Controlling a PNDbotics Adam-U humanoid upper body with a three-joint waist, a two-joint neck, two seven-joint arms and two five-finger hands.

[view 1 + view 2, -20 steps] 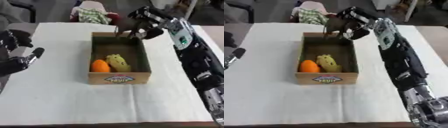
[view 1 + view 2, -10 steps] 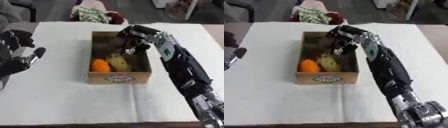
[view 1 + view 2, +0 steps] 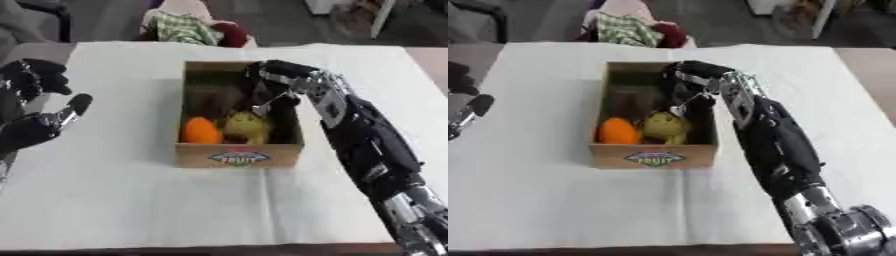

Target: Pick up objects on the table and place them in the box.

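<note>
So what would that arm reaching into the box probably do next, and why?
Probably lift out. The right hand is down inside the cardboard box, fingers open above the yellow item beside the orange fruit; whether it holds anything is unclear.

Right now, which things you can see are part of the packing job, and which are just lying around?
Part of the job:
cardboard box
orange fruit
yellow-green object
right hand, reaching into the box

Just lying about:
bundle of cloth beyond the table
white tablecloth
left hand, idle and open
</note>
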